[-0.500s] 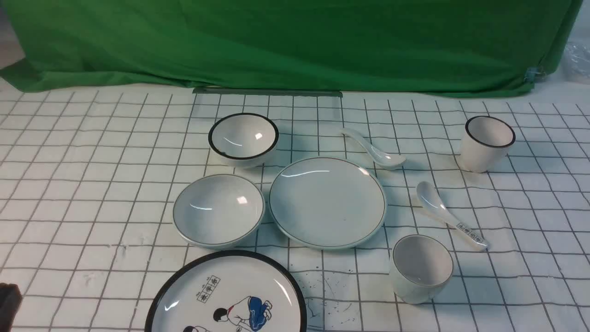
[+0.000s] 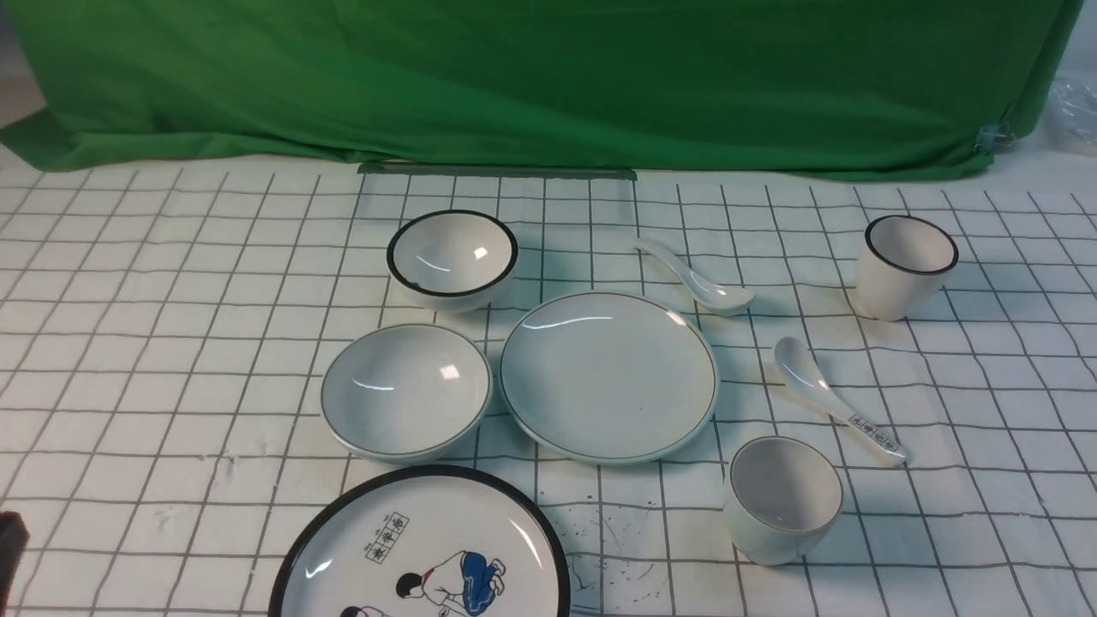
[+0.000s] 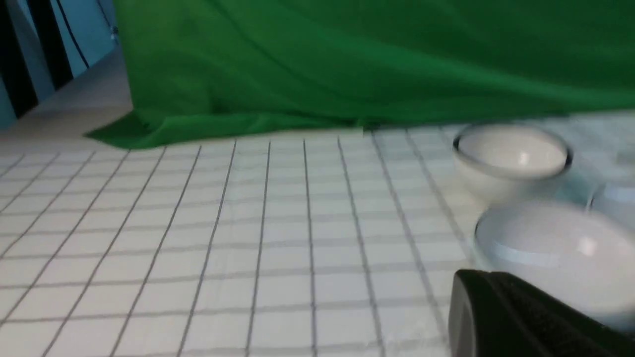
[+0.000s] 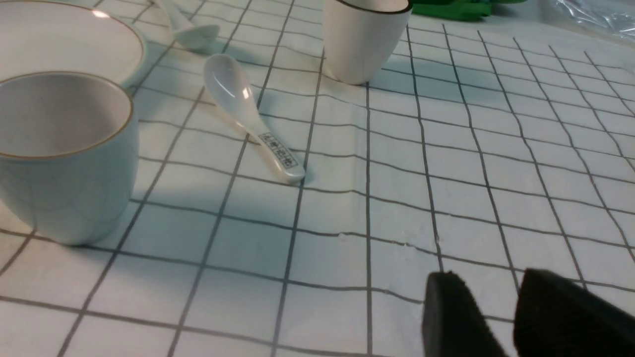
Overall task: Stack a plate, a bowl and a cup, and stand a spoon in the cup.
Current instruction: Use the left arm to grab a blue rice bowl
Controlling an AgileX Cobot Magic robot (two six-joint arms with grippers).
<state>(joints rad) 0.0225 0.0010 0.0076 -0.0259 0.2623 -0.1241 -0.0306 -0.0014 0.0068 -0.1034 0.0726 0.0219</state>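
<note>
The plain pale plate (image 2: 608,377) lies mid-table, with the shallow pale bowl (image 2: 405,390) touching its left side. The squat pale cup (image 2: 784,497) stands upright near the plate's front right. Behind the plate lies the plain white spoon (image 2: 694,278). Only a dark tip of my left gripper (image 2: 10,540) shows at the front view's left edge. In its wrist view it (image 3: 476,297) is shut and empty, short of the bowl (image 3: 560,253). My right gripper (image 4: 488,285) is open over bare cloth, to the right of the cup (image 4: 64,148) and nearer than the spoon (image 4: 191,29).
A black-rimmed bowl (image 2: 452,257) sits behind the pale bowl. A tall black-rimmed cup (image 2: 908,266) stands at the back right. A spoon with printed characters (image 2: 836,403) lies right of the plate. A cartoon plate (image 2: 420,548) lies at the front. Green cloth hangs behind.
The dark tip of my left gripper has slipped a little further toward the left edge of the front view. The dishes have not moved.
</note>
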